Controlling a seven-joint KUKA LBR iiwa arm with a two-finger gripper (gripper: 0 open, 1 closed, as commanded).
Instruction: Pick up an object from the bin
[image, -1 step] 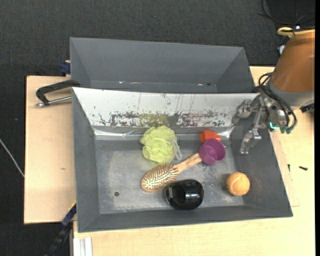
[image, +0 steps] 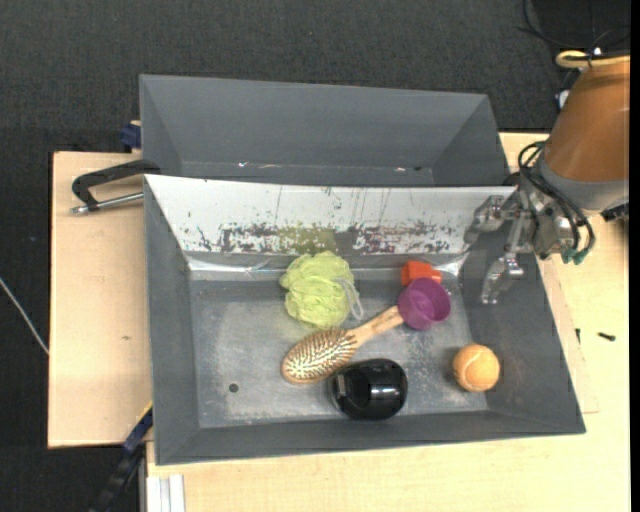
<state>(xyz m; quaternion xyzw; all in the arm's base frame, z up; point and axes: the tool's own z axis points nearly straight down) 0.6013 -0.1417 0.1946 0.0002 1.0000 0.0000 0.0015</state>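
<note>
My gripper (image: 497, 285) hangs over the bin's right wall, fingers pointing down, with nothing visibly between them. To its left lies a purple cup (image: 424, 302) on its side, with a small orange piece (image: 420, 270) just behind it. An orange ball (image: 476, 367) rests on the floor below the gripper, near the right front corner.
A wooden hairbrush (image: 325, 351) lies aslant in the middle, its handle touching the purple cup. A black rounded object (image: 370, 389) sits at the front, and a yellow-green mesh sponge (image: 319, 288) at the back. The arm comes in from the right under an orange cover.
</note>
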